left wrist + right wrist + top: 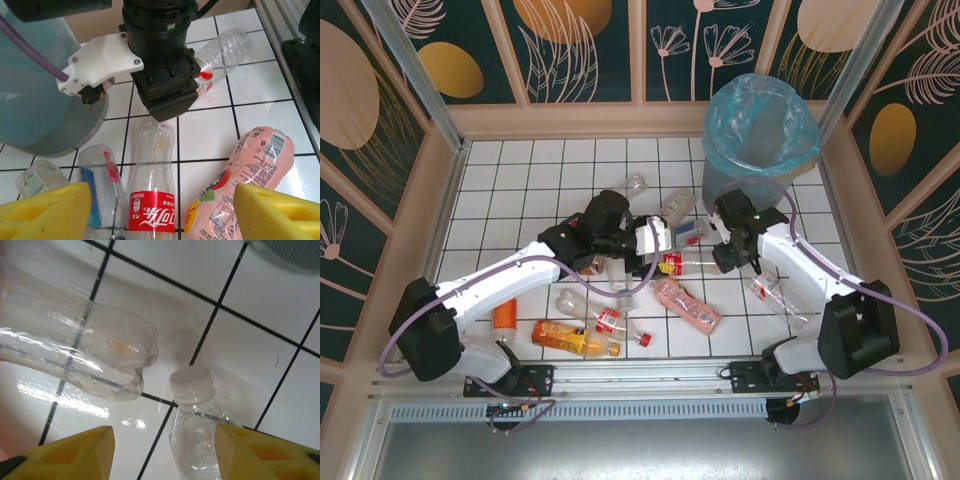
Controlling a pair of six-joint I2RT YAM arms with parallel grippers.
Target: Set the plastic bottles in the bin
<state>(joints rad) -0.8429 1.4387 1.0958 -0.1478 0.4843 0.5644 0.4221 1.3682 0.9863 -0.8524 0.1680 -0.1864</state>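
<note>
While the overhead camera takes in the whole tiled table (520,170), with the bin (725,185) upright at its far right corner and plastic bottles strewn across the middle and near side, the wrist cameras give finer detail. From above, the left arm (510,275) and right arm (800,260) reach toward the centre. An orange bottle (575,340) lies near the left arm's base, well apart from the bin.

The left wrist view adds what sits under the left gripper (162,200). A clear red-labelled bottle (150,165) lies lengthwise between the yellow fingers (45,212), with a pink bottle (245,160) just beside it on the right and a crushed blue-labelled bottle (100,180) on the other side. The right arm's black end hangs over that clear bottle's base end, and the bin's grey wall is at the left edge.

The right wrist view shows a white-capped bottle (192,385) on the tiles between the fingers of the right gripper (164,435), and another clear bottle (85,355) on its side just beside it.

Left jaws stand wide apart, released, gripping nothing; the red-labelled bottle lies in the gap, clear of both fingers. Right jaws are likewise parted and hold nothing; whether one finger brushes the white-capped bottle cannot be told.
</note>
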